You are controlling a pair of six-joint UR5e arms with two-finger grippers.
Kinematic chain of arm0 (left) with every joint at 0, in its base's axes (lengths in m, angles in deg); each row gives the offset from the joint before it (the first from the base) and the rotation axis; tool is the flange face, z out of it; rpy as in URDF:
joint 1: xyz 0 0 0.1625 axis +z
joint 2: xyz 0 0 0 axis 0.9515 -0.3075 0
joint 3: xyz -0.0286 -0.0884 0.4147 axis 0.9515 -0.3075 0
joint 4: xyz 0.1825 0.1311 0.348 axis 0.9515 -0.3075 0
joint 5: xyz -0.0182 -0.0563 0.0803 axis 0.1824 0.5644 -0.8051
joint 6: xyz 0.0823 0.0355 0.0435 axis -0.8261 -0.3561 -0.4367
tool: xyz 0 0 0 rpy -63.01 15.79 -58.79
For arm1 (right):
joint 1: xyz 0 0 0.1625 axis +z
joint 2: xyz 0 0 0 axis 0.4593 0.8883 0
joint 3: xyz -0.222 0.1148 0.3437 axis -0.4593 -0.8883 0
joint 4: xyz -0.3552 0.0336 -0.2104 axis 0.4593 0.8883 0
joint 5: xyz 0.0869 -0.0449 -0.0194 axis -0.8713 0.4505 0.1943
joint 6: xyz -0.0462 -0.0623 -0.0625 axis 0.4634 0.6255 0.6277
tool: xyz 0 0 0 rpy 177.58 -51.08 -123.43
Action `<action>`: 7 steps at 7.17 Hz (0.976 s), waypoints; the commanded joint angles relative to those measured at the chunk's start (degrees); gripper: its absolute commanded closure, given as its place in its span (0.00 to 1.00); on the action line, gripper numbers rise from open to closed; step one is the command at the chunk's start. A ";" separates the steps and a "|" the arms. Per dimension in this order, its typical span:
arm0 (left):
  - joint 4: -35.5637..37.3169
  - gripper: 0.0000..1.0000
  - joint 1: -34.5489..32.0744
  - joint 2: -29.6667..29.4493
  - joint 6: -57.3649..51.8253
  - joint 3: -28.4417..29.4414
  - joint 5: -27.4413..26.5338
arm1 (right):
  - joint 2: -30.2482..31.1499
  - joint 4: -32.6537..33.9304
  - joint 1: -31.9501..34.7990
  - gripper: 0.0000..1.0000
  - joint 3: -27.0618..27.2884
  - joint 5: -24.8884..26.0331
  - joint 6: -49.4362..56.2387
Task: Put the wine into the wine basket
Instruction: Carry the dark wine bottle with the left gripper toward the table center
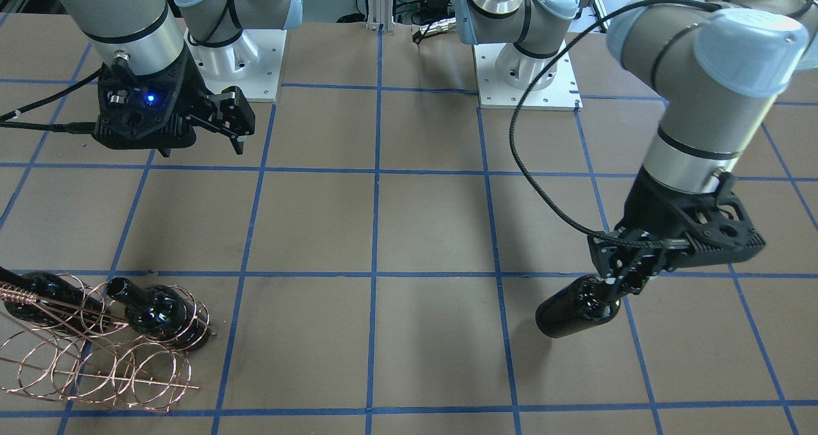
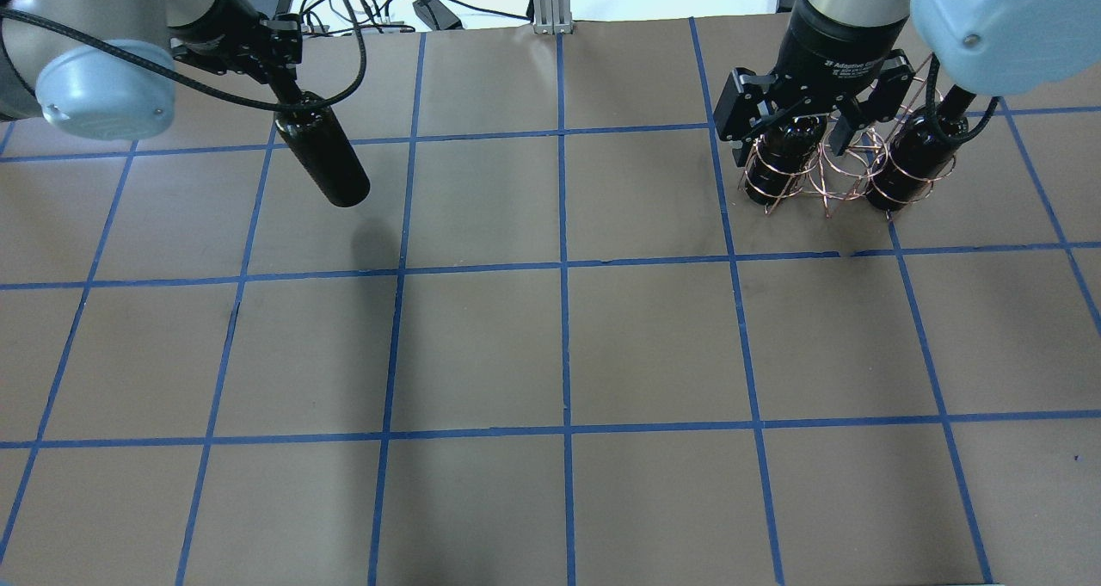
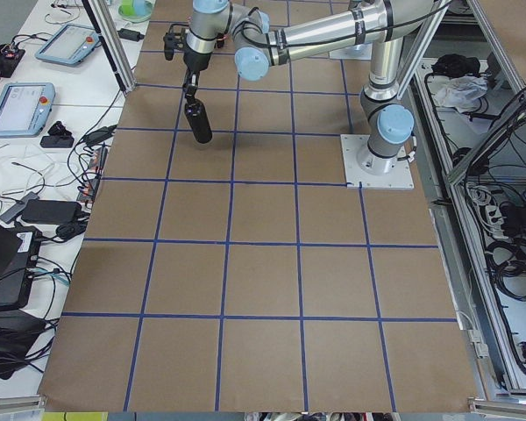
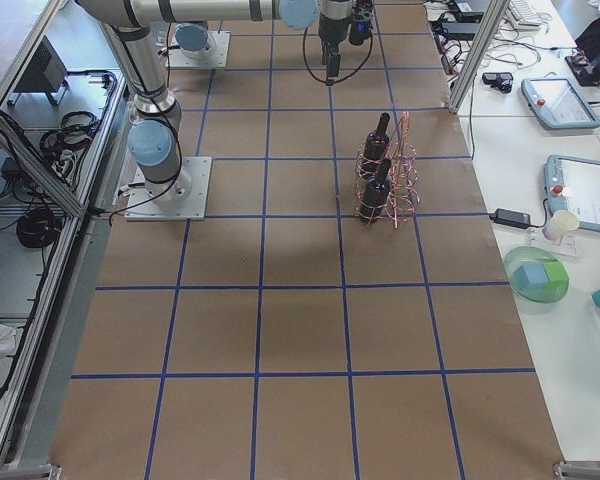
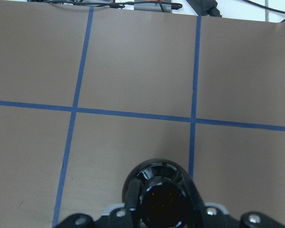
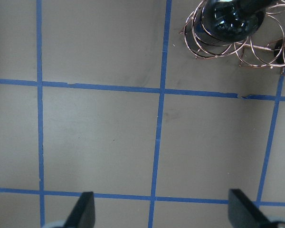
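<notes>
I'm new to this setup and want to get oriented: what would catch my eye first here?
A glossy black wine bottle hangs clear of the table on the robot's left side, gripped at the neck by the left gripper. On the robot's right stands the copper wine basket with two more bottles in its loops. The right gripper hangs open and empty, apart from it.
</notes>
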 commanded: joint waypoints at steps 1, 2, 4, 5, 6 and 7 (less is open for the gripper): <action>-0.10 0.91 -10.42 3.47 12.24 -2.13 -6.76 | 0.02 -0.07 0.00 0.00 0.30 0.02 0.00; 0.08 0.93 -13.95 4.44 17.43 -3.79 -7.41 | 0.02 0.28 0.00 0.00 0.30 0.28 0.09; 0.61 1.00 -18.88 5.51 29.10 -8.27 -11.87 | -0.07 0.02 0.00 0.00 0.30 0.63 0.00; 0.96 1.00 -20.21 5.16 31.78 -8.99 -14.85 | -0.07 0.02 0.00 0.00 0.30 0.64 0.00; 1.57 1.00 -20.75 4.90 35.90 -9.08 -15.84 | -0.07 0.28 0.00 0.00 0.30 0.55 -0.09; 1.57 1.00 -22.75 4.46 38.81 -9.08 -17.85 | -0.07 0.37 0.00 0.00 0.30 0.20 -0.26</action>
